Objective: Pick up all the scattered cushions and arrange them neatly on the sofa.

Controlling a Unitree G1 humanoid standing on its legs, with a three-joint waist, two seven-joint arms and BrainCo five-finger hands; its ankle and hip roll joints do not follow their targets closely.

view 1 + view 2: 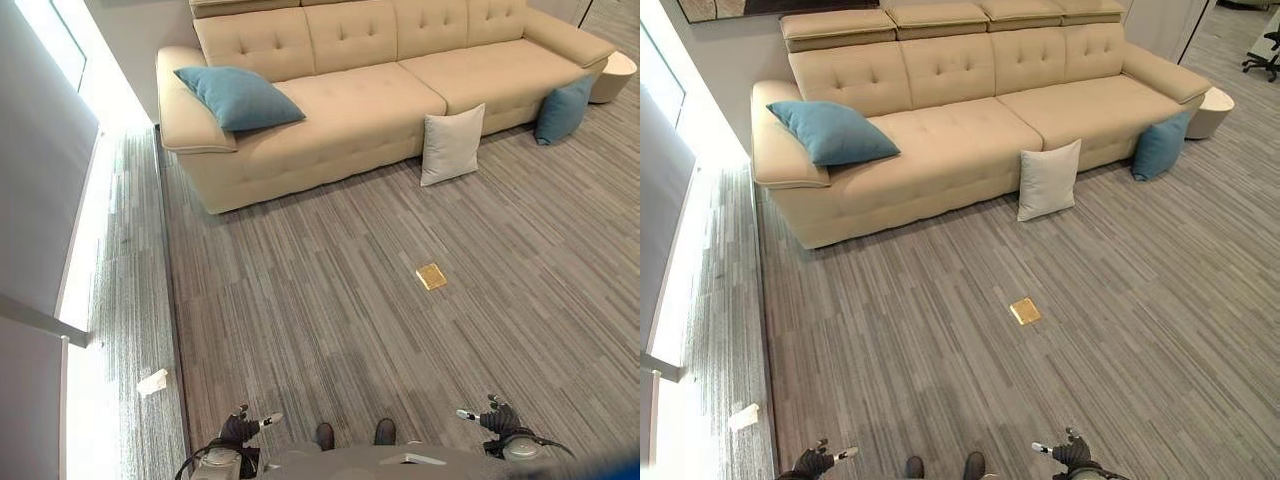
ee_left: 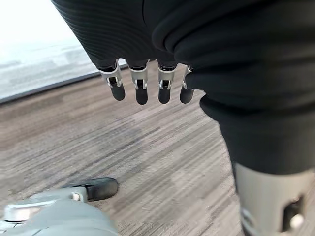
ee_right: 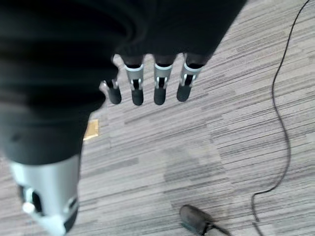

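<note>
Left hand (image 1: 243, 427) and right hand (image 1: 493, 416) hang low, fingers relaxed and apart, both empty. Ahead of them lies wide, bare striped grey carpet (image 1: 330, 300); a small brass floor plate (image 1: 431, 276) sits forward of the right hand. Farther off, a white square cushion (image 1: 452, 145) leans against the sofa (image 1: 400, 90) front; a teal cushion (image 1: 563, 110) stands on the floor by its far-right end. Another teal cushion (image 1: 238, 97) rests on the tufted beige seat by the left armrest.
</note>
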